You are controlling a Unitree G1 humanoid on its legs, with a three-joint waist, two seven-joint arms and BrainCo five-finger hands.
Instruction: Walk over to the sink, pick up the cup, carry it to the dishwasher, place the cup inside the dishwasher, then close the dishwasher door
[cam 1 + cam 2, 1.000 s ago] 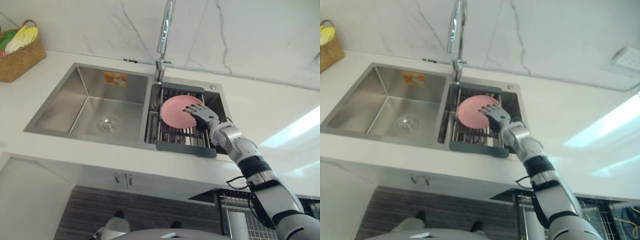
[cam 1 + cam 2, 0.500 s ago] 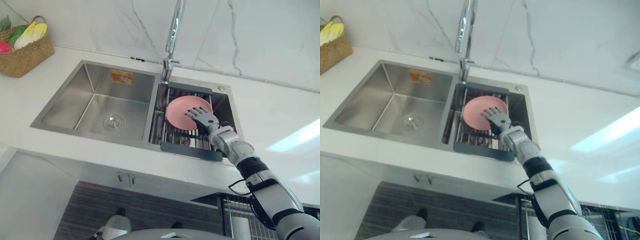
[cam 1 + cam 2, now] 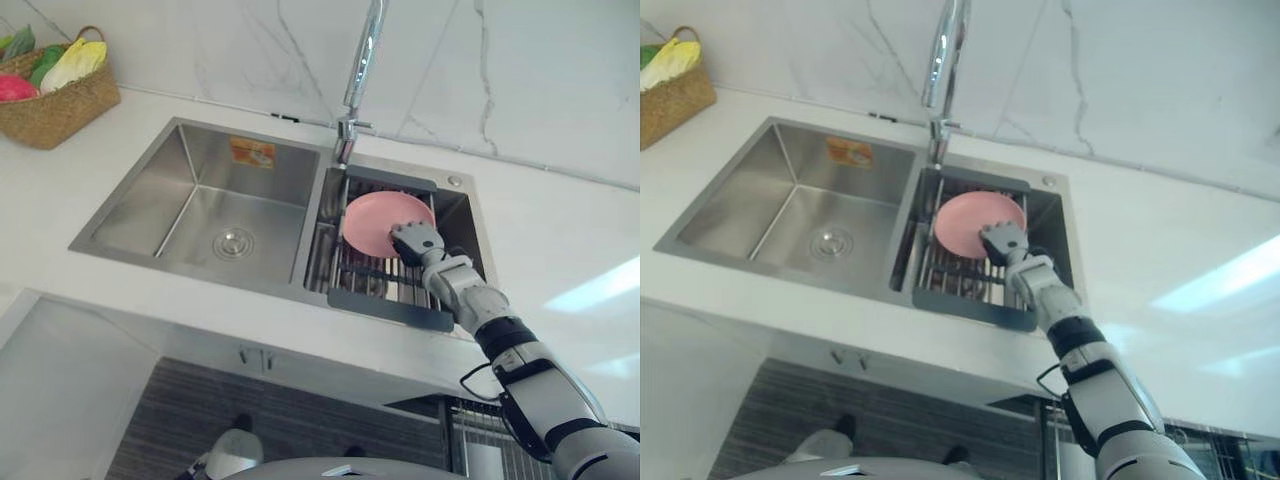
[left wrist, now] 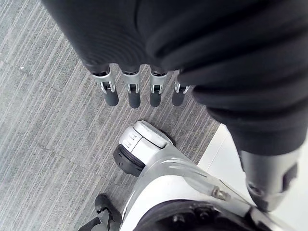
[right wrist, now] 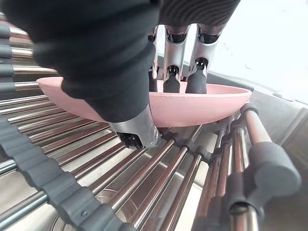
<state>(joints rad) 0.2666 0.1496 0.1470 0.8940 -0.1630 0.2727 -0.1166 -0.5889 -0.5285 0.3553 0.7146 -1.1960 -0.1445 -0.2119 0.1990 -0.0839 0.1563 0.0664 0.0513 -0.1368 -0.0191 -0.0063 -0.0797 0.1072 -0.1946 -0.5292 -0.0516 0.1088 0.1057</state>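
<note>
Bowl [image 3: 380, 218], pink, shallow, not a cup: tilted on the rack [image 3: 385, 300] in the right basin of the sink [image 3: 180, 190]. Likely light, stiff, smooth, breakable; best taken at the near rim. My right hand [image 3: 418, 240]: fingers [image 5: 172, 72] hooked inside that rim, thumb beneath, pinching. My left hand [image 4: 134, 94]: slack, empty, above the floor [image 4: 43, 120]. Underside and footing on the rack hidden.
</note>
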